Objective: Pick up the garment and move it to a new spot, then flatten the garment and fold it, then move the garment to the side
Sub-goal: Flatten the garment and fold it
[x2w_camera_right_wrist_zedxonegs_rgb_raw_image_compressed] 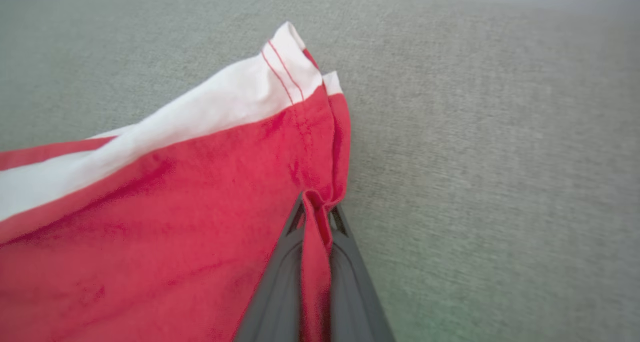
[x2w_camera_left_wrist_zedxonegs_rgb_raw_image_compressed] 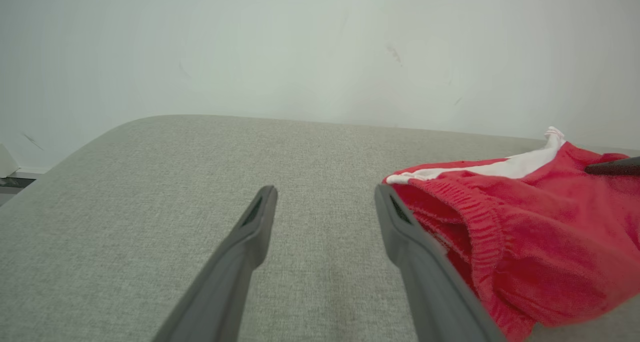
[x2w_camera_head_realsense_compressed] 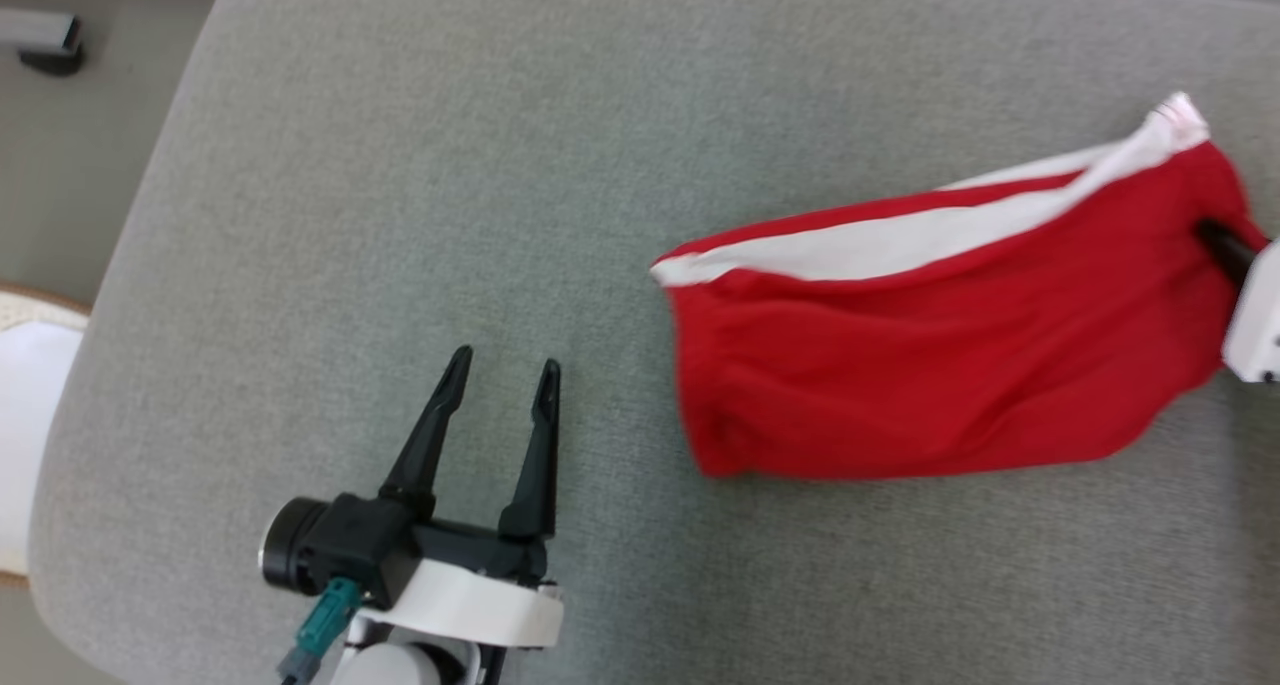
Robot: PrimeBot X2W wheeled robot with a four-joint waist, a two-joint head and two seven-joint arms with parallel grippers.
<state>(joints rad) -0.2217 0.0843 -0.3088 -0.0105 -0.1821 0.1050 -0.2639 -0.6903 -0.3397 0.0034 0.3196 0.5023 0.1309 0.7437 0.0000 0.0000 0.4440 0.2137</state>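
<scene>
right gripper (x2w_camera_right_wrist_zedxonegs_rgb_raw_image_compressed: pixel 316 212) clamped on garment (x2w_camera_head_realsense_compressed: pixel 950 365), wrist (x2w_camera_head_realsense_compressed: pixel 1255 315) cropped

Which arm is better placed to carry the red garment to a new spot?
Right, most likely. The right pincer is shut on a fold at the garment edge, so it can lift at once. The left pincer stands open over the grey surface, apart from the cloth, gripping nothing.

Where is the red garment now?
In the head view, the red garment lies at the right of the grey surface, its right edge pinched in the right hand, the open left hand to its left.
</scene>
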